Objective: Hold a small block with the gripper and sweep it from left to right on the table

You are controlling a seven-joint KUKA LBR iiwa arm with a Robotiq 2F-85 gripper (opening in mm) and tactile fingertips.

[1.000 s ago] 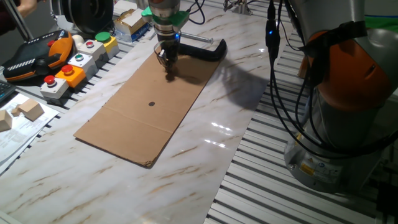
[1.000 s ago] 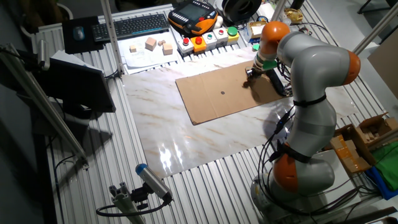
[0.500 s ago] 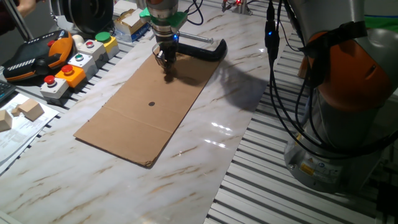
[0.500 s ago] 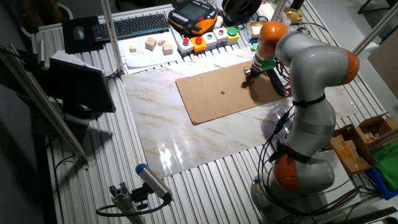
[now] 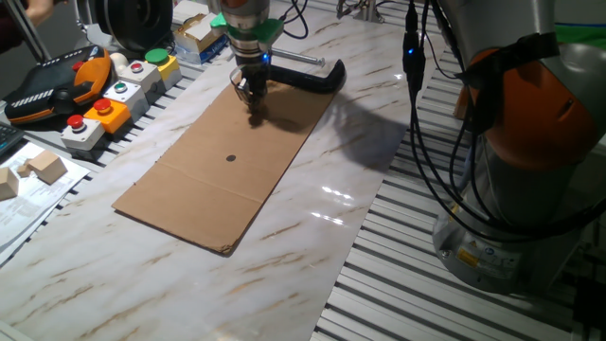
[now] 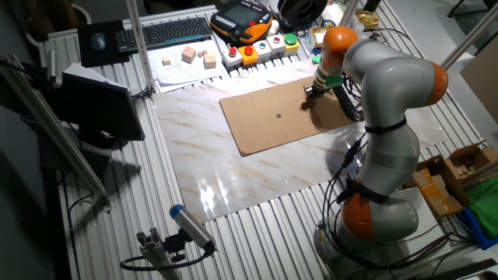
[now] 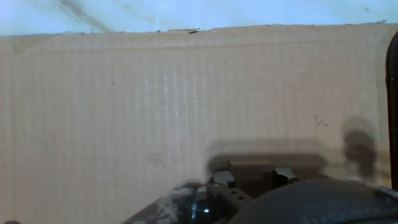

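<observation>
My black gripper (image 5: 256, 115) points straight down onto the far end of the cardboard sheet (image 5: 189, 185), just in front of the black C-clamp (image 5: 317, 76). From the other side the gripper (image 6: 309, 96) stands near the sheet's right end. In the hand view the small block (image 7: 250, 167), a tiny brown cube, sits between the two fingers (image 7: 224, 178) against the cardboard, and the gripper (image 7: 251, 178) is shut on it. The white marble table (image 5: 312, 237) lies under the sheet.
A black dot (image 5: 231, 158) marks the cardboard's middle. Button boxes (image 5: 104, 109) and an orange pendant (image 5: 47, 85) line the left edge, with pale wooden blocks (image 5: 43, 167) on paper. The robot's base (image 5: 530, 189) and cables stand at the right over the metal slats.
The gripper has crept a little away from the clamp end of the cardboard, still shut on the block. Nothing else has moved.
</observation>
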